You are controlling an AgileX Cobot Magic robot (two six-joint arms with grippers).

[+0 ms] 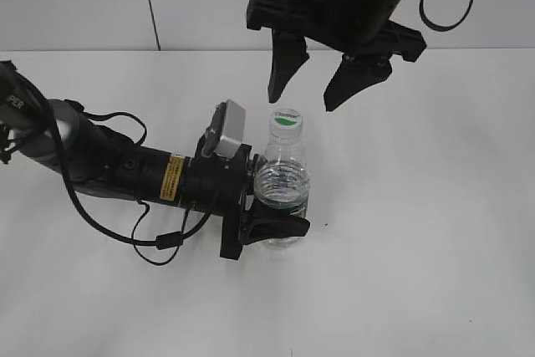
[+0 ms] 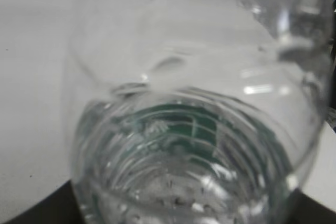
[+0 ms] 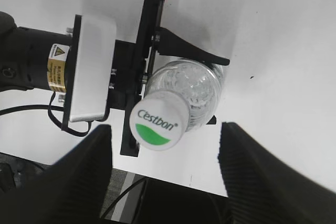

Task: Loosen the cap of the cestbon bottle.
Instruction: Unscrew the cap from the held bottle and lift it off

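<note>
The cestbon bottle (image 1: 282,186) stands upright on the white table, clear, with a green label band low on its body. My left gripper (image 1: 272,198) is shut on the bottle's body from the left, one finger (image 1: 280,227) wrapping its front. The bottle (image 2: 184,129) fills the left wrist view. The white cap (image 1: 287,119) with its green mark sits on the neck. My right gripper (image 1: 303,99) hangs open just above and behind the cap, not touching it. In the right wrist view the cap (image 3: 159,119) lies between and ahead of the open right gripper (image 3: 165,166).
The white table (image 1: 418,248) stretches to the right and front of the bottle. The left arm with its grey camera box (image 1: 227,130) and a looping cable (image 1: 159,244) lies across the table's left half. A white wall stands behind.
</note>
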